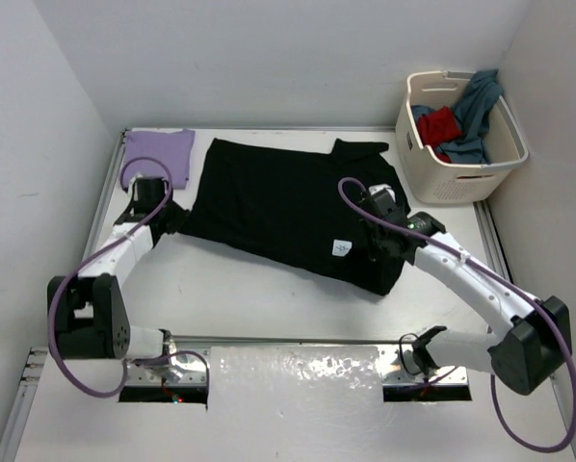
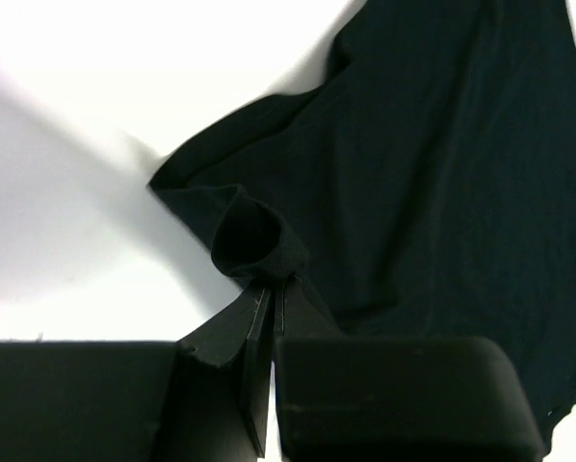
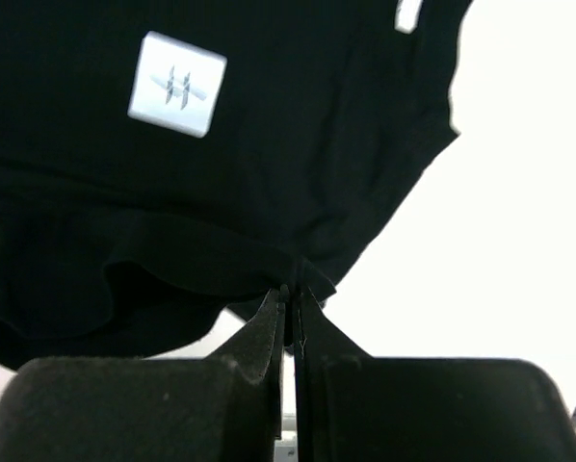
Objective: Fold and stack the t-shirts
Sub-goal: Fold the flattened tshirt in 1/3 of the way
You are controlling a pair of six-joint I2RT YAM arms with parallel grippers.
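Clearly the black t-shirt is the one being worked: it lies spread nearly flat across the middle of the counter, slanted, with its white label showing near its near-right corner. Each arm has a pinch on it at opposite ends, which looks like the set-up for lifting or drawing the cloth over itself into a fold.

The left jaws are fully closed on a small rolled tuck of fabric at the shirt's left edge. The right jaws are likewise squeezed tight on the thin hem at the shirt's near-right edge, just beside the label. Holding two spread-apart edges keeps the cloth taut between them, so it should fold without bunching. That is a judgement from the grips, not something visible.

Just past the black shirt's far-left corner sits the lavender t-shirt, already folded small and square; it probably marks where the stack goes.

Just off the black shirt's far-right corner stands the cream laundry basket, with the red t-shirt and the teal t-shirt crumpled inside, waiting their turn. So roughly one shirt is done, one is in hand and two remain.
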